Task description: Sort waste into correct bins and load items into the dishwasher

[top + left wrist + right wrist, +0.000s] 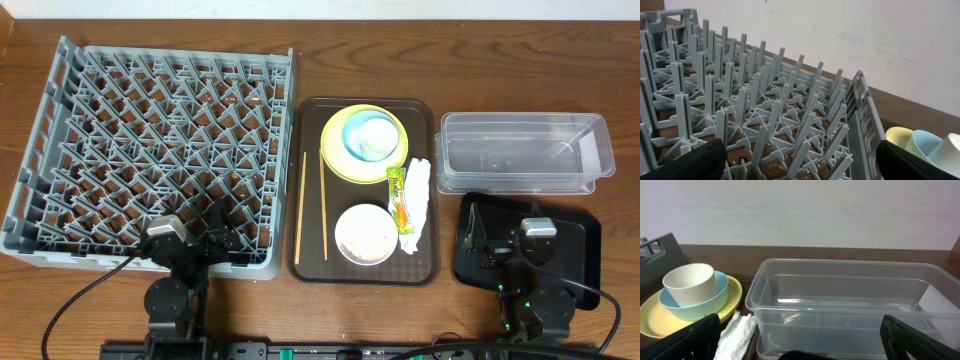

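The grey dish rack [150, 150] fills the left. On the brown tray [310, 130] a yellow plate [335, 160] holds a light blue bowl [350, 140] with a white cup [378, 138] in it. A white bowl [366, 234] with pale scraps, two chopsticks [303, 205], a yellow-green sachet [401, 198] and a white napkin [417, 195] lie there too. The clear tub [525, 152] stands behind the black tray [580, 250]. My left gripper [220, 232] is open over the rack's near right corner. My right gripper [490, 245] is open over the black tray.
The left wrist view shows the rack pegs [765, 100] close ahead and the stacked plate [897, 135] at right. The right wrist view shows the tub [840, 305] directly ahead, with the napkin [737, 332] and cup [690, 282] at left. A wall lies behind.
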